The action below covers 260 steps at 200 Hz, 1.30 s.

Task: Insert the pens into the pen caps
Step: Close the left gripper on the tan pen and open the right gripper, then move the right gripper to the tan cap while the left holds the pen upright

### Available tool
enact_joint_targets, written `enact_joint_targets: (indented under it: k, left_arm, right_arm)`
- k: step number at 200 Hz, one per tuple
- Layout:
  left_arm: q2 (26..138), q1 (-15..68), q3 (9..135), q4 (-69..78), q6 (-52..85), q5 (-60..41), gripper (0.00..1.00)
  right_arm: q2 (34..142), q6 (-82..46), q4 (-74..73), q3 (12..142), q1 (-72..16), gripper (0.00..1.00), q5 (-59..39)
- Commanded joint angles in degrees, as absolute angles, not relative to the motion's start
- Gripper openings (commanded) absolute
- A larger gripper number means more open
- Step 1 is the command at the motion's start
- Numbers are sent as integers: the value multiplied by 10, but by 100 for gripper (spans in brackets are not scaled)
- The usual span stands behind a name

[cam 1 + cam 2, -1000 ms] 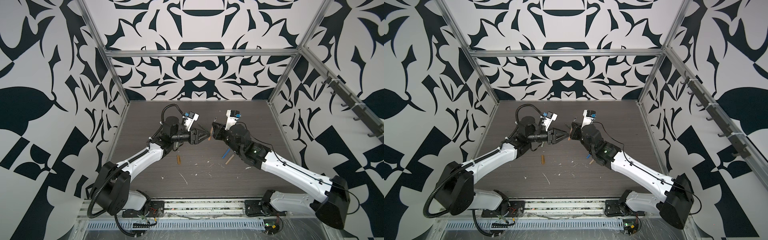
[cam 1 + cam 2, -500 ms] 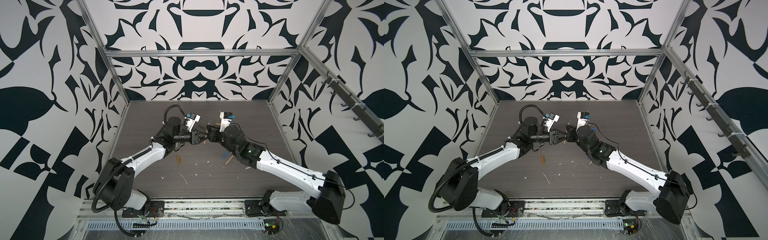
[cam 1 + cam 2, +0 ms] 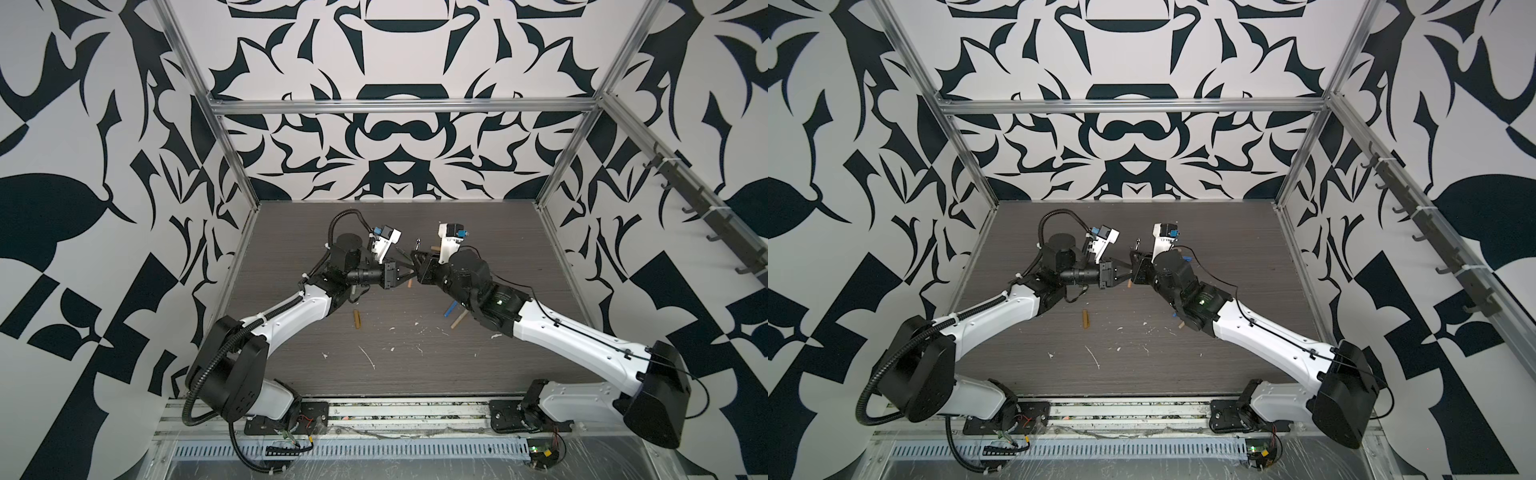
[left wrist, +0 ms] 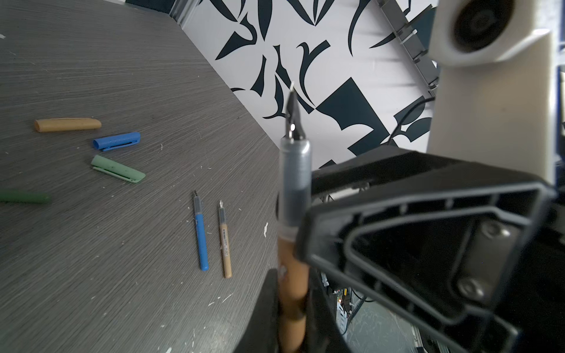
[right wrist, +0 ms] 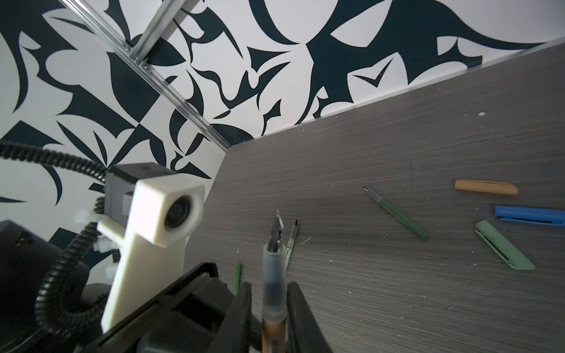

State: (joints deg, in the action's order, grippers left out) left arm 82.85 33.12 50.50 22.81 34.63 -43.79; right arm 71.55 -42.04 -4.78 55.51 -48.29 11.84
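One brown pen (image 4: 292,269) hangs in mid-air: our left gripper (image 3: 406,274) is clamped shut on its barrel, our right gripper (image 5: 269,293) barely parted around it, so we could see it tilt or drop if that lone hold slips.

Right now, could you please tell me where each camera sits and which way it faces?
Both top views: high behind the robot, looking down at the table; left arm and right arm show whole.
Left wrist: behind the left pincer gripping the ochre-brown pen, facing the right pincer and right wrist camera.
Right wrist: behind the right pincer, facing the left wrist camera.
Shared: both wrist views show that pen and tan cap.
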Motion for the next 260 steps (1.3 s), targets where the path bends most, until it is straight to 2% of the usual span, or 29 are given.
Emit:
enact_joint_targets:
  k: [1,28,51,66,81,99,124,137,195,260]
  left_arm:
    - [810,326,519,208,338,-406,13]
    - [774,308,521,130,301,-281,18]
    - [734,290,532,46,263,-120,17]
    - [692,268,541,8,252,-67,15]
    - [657,248,537,19,237,-68,15]
    - [602,239,498,96,197,-110,15]
    - [533,239,440,194,160,-139,14]
    - [514,238,428,210,154,-137,12]
    - [494,239,421,213,160,-114,12]
    - [495,239,424,211,168,-125,12]
  right_arm:
    - [685,-404,-36,603,-491,29,81]
    - [645,-377,46,618,-491,31,105]
    - [634,-359,123,621,-491,31,141]
    - [652,-364,155,608,-491,28,139]
    - [690,-381,169,598,-491,24,117]
    - [753,-395,159,597,-495,22,44]
    - [851,-399,147,626,-525,22,26]
    - [912,-392,159,665,-541,22,17]
    - [1119,-381,217,819,-588,26,-36]
    - [1198,-382,239,898,-596,27,-4]
